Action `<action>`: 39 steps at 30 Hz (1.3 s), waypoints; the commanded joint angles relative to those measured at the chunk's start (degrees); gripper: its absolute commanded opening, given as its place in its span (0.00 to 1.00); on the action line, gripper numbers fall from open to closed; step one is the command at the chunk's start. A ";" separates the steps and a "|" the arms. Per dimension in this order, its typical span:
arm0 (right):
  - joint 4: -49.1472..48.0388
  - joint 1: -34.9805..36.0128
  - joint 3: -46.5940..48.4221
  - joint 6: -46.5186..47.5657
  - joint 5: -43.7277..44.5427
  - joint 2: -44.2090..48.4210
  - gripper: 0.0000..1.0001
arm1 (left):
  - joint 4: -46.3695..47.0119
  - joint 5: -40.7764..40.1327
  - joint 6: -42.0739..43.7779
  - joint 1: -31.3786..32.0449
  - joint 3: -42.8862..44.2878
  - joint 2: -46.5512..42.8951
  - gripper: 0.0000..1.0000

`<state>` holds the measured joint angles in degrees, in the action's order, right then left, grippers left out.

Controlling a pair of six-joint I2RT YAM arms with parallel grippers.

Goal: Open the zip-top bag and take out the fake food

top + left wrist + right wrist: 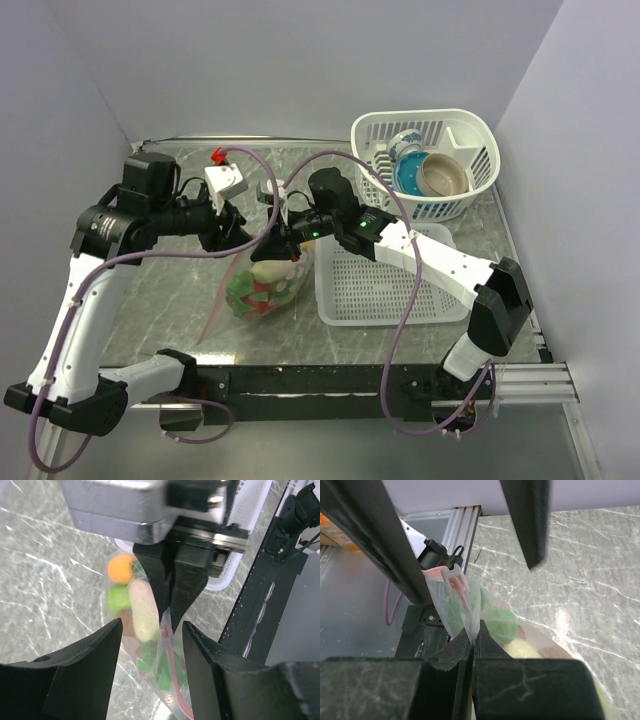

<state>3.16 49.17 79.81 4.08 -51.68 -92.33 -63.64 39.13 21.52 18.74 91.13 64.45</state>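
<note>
The zip-top bag hangs over the marble table, clear with a pinkish-red zip strip. The fake food fills its lower part: an orange, a green ball, a cream oblong and green pieces. My right gripper is shut on a thin fold of the bag's upper edge and holds it up. My left gripper is open, its fingers standing on either side of the bag's mouth, apart from the plastic.
A white slotted rectangular basket lies just right of the bag. A second white basket at the back right holds a blue-patterned cup and a tan bowl. A black rail runs along the near edge.
</note>
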 commanded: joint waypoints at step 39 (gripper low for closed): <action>-22.76 -6.45 3.86 -16.37 0.10 -0.74 0.00 | 1.03 -9.69 1.61 -0.02 -4.91 -3.88 0.41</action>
<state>-9.96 42.89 81.06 -7.51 -48.03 -92.58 -66.67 31.20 24.32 18.74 87.31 62.70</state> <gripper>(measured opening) 0.009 0.331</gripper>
